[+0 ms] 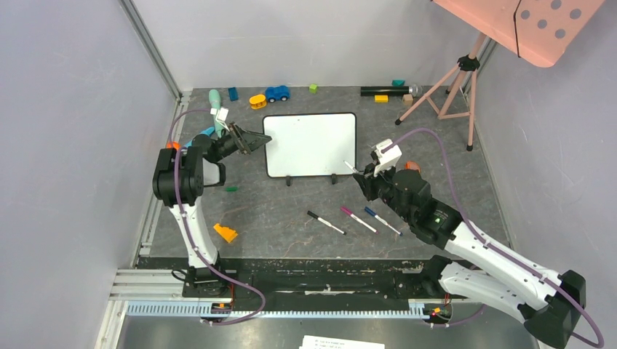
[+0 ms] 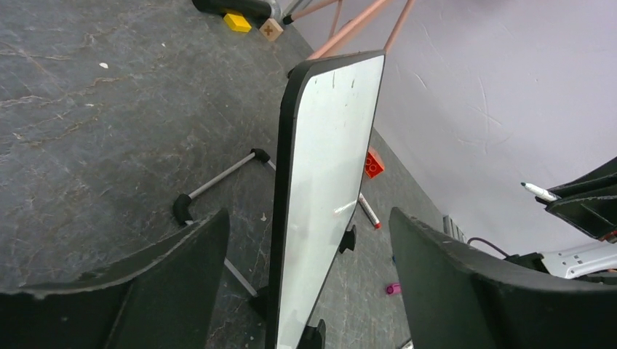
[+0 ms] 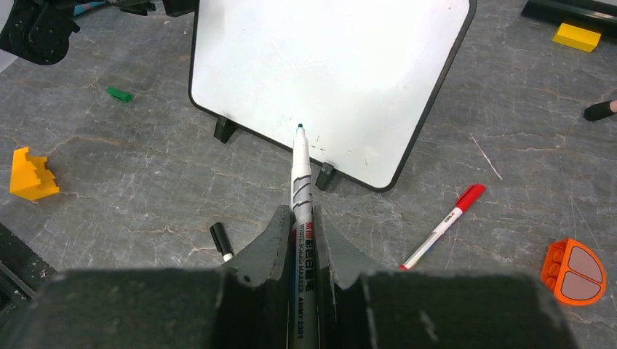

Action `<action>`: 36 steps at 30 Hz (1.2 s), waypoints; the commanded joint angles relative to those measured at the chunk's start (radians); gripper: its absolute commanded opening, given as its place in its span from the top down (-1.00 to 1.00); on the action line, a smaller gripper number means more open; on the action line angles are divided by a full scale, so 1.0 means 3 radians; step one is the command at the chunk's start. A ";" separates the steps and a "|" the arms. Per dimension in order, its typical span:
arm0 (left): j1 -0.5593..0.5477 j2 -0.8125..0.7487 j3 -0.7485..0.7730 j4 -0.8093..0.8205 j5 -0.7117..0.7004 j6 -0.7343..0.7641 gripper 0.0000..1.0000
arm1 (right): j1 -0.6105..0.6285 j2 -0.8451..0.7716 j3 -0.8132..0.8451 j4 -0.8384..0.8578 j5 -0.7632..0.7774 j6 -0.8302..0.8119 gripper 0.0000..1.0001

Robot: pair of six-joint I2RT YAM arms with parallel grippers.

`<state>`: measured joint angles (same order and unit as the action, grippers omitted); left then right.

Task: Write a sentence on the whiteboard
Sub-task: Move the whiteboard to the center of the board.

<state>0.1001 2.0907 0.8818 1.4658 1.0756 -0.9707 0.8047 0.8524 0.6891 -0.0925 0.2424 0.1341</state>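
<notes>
The whiteboard (image 1: 310, 144) sits blank in the middle of the surface, two small feet showing at its near edge. The left pincer (image 1: 256, 139) is at its left edge. The right pincer (image 1: 361, 174) grips a marker (image 1: 351, 167), whose tip is at the board's near right corner; whether it touches cannot be told. Three loose markers (image 1: 359, 219) lie side by side nearer the arms, with an orange block (image 1: 225, 233) well to their left.

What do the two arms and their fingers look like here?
The left arm and right arm have white links and black joint housings. A purple cable runs along each to a white wrist camera. The fingers are black, broad, tapering. A green light glows on the right arm.
</notes>
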 commanded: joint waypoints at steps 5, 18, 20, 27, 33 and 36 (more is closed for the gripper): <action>-0.0059 0.0059 -0.0037 0.0292 -0.0021 0.0199 -0.16 | -0.0013 -0.0076 -0.0069 0.0104 0.0027 0.0031 1.00; -0.0132 0.0121 -0.0141 0.0304 -0.0007 0.0278 0.60 | -0.0013 -0.0261 -0.0167 0.0124 0.0053 0.0051 1.00; -0.0141 0.0108 -0.0156 0.0304 0.0041 0.0267 0.69 | -0.0011 -0.0303 -0.0188 0.0119 0.0067 0.0054 1.00; -0.0267 0.0137 -0.0178 0.0304 0.0357 0.0187 0.90 | -0.0013 -0.0395 -0.0228 0.0099 0.0073 0.0084 1.00; -0.0401 -0.0001 -0.0436 0.0304 0.0329 0.0420 0.92 | -0.0013 -0.0496 -0.0310 0.0093 0.0097 0.0134 1.00; -0.0440 -0.0089 -0.0580 0.0304 0.0255 0.0426 0.94 | -0.0013 -0.0527 -0.0342 0.0085 0.0128 0.0145 1.00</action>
<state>0.0170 2.1010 0.7719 1.5063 1.1069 -0.9173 0.8047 0.7155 0.5999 -0.0921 0.2546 0.1642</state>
